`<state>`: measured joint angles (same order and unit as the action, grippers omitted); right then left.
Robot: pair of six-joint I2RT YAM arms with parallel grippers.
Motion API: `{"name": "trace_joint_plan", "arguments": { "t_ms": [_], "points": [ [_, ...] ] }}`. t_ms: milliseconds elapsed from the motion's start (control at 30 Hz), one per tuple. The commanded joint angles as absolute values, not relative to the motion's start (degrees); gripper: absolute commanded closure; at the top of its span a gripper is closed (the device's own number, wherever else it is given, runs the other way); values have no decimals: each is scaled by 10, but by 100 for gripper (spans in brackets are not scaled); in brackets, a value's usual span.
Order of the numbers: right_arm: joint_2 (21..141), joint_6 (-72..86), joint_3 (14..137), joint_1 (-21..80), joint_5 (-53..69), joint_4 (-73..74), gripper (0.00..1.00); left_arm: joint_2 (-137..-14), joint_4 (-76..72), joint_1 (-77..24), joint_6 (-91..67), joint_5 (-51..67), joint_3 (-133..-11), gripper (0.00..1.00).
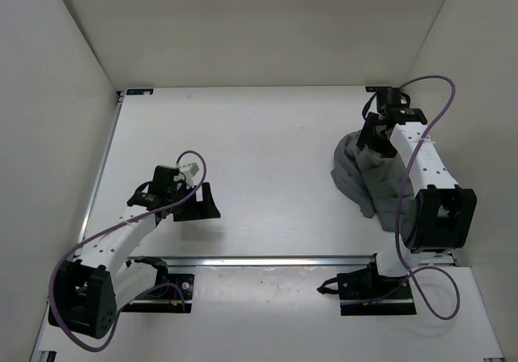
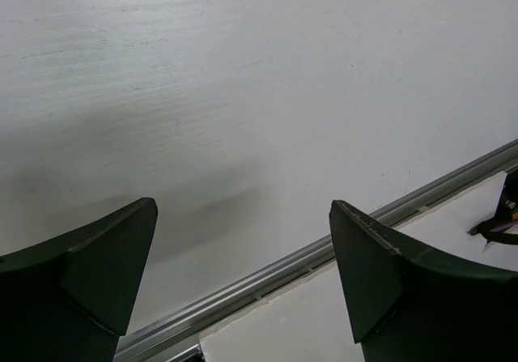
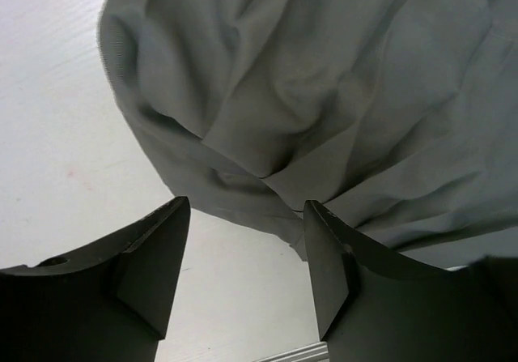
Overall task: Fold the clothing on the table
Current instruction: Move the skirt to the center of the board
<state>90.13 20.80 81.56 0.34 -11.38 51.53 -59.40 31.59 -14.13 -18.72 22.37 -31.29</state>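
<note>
The clothing [image 1: 358, 177] is a crumpled grey heap at the right side of the white table [image 1: 259, 135]. My right gripper [image 1: 374, 135] hangs over the heap's far edge. In the right wrist view the right gripper [image 3: 247, 216] stands open, with the edge of the clothing and bare table [image 3: 48, 135] between its fingers. The hem of the clothing [image 3: 307, 78] lies between the fingertips, next to the right one. My left gripper [image 1: 200, 204] is far from the garment, near the front left. The left gripper [image 2: 243, 216] is wide open over bare table [image 2: 243, 70], holding nothing.
A metal rail [image 1: 267, 259] runs along the table's near edge and also shows as the rail [image 2: 324, 257] under the left gripper. White walls enclose the table on three sides. Purple cables [image 1: 441, 111] loop off both arms.
</note>
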Motion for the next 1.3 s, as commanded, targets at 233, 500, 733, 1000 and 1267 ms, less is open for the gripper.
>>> {"name": "trace_joint_plan", "arguments": {
  "t_ms": [233,500,733,1000,1267],
  "points": [
    [899,175,704,-59,-48,440,29,-548,276,-140,-199,257,-292,5],
    [1027,176,728,-31,32,440,39,-549,274,-138,-189,282,-290,100],
    [972,188,859,86,184,402,100,-576,246,-111,-221,354,-338,54],
    [881,226,916,199,209,379,100,-659,205,-65,-316,418,-467,64],
    [841,254,718,142,175,417,84,-646,258,-65,-259,359,-477,56]
  ]
}}
